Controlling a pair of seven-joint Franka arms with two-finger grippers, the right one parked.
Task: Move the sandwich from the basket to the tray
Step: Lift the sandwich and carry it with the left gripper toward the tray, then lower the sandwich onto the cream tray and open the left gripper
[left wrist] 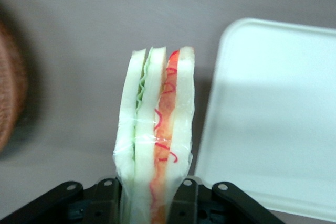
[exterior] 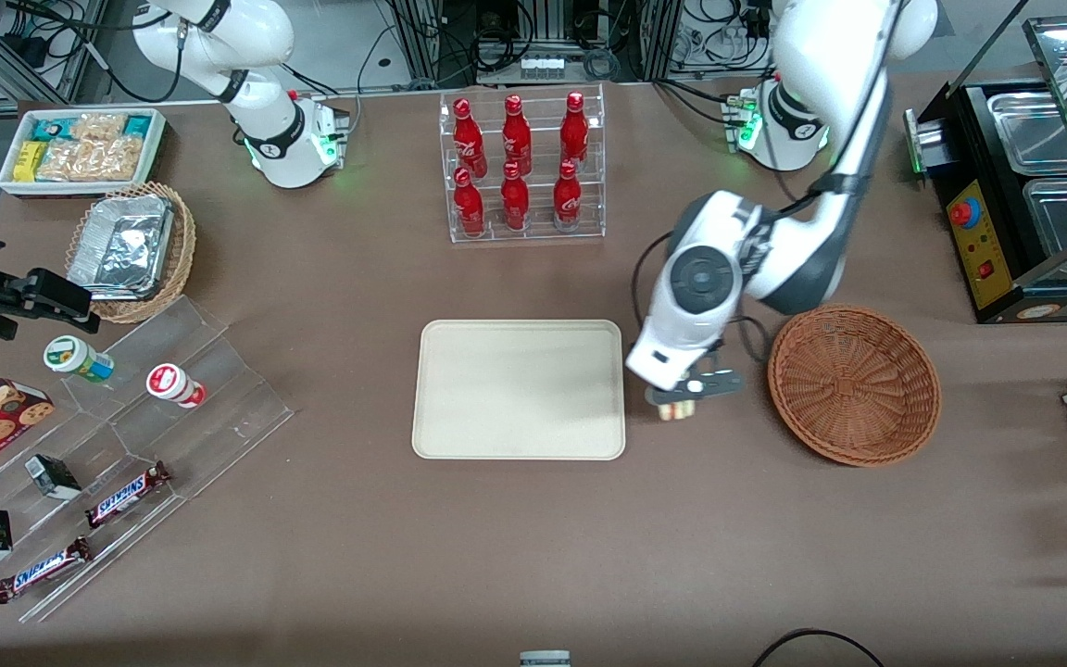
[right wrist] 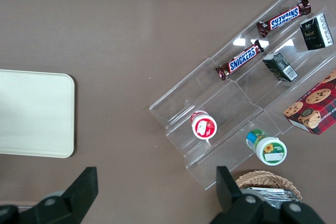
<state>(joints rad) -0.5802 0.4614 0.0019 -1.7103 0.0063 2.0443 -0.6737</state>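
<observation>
Snickers bars (exterior: 126,494) on the clear acrylic step rack (exterior: 126,435) lie nearest the front camera, well away from the tray toward the parked arm's end of the table (exterior: 533,556). Out at the working arm's side, the pincer (exterior: 682,401) hangs above bare table in the gap between the tray (exterior: 520,389) and the basket (exterior: 853,384), just off the tray's short edge, and it is pinching the sandwich (exterior: 677,409). In the wrist view the sandwich (left wrist: 155,140) stands up out of the black pincer (left wrist: 152,198) with a finger (left wrist: 107,195) pressed against each bread face; its green layer and red layer show along the edge under clear wrap. From there the tray's rounded corner (left wrist: 273,108) sits just beside the sandwich, and a sliver of the basket (left wrist: 10,87) shows a little apart from it. The sandwich touches neither the tray nor the basket. Nothing lies on the tray, and the reddish-brown basket holds nothing. Farther from the front camera than the tray stands a clear rack of red cola bottles (exterior: 520,167). Toward the parked arm's end from the tray sit a lighter wicker basket with a foil container (exterior: 126,250) and a white bin of snacks (exterior: 80,148).
</observation>
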